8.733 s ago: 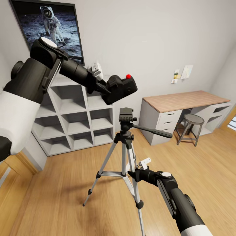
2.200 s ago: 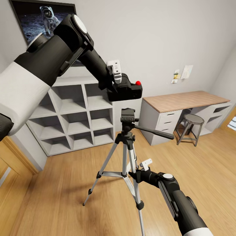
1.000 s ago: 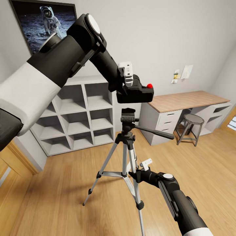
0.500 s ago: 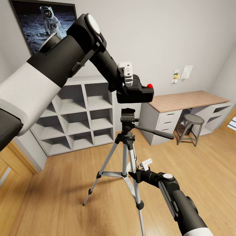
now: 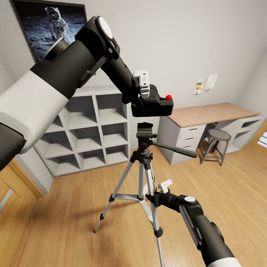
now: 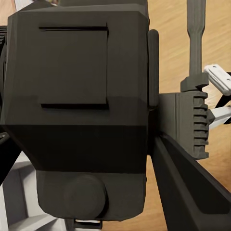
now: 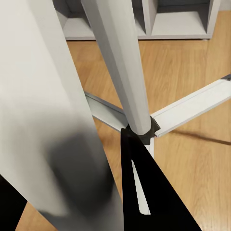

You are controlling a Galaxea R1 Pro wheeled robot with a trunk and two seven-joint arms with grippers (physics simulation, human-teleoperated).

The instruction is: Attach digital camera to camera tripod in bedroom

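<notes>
- While the left arm reaches out from the upper left of the head view, its left gripper [image 5: 142, 97] is clamped on the digital camera [image 5: 152, 105]; white wrist fitting shows above the camera's rear edge.
- Digital camera: black, boxy, roughly level, red mark on top at its far right corner. Held in the air just above the camera tripod [image 5: 142, 168], a clear gap between camera underside and tripod head. Sits slightly right of the head's centre as seen from the head view.
- Left wrist view: camera body [image 6: 79, 103] up close, with a raised rectangular panel and a round knob-like part at one end. Tripod head [image 6: 190, 122] with its ribbed black side just beside it; long black pan handle running off past it.
- Camera tripod: upright on the light plank floor [image 5: 78, 222], three silver legs spread, black joints and feet, pan handle pointing right toward the desk [image 5: 207, 115].
- Right gripper [image 5: 158, 190]: low, at the tripod's near leg. Right wrist view has a silver leg [image 7: 120, 62] and a dark finger [image 7: 144, 192] very close; cannot tell whether the jaws are open or pressed on the leg.
- Surroundings: grey-white cube shelf [image 5: 85, 129] on the back wall, astronaut picture [image 5: 52, 26] above it, round stool [image 5: 217, 142] under the desk.
</notes>
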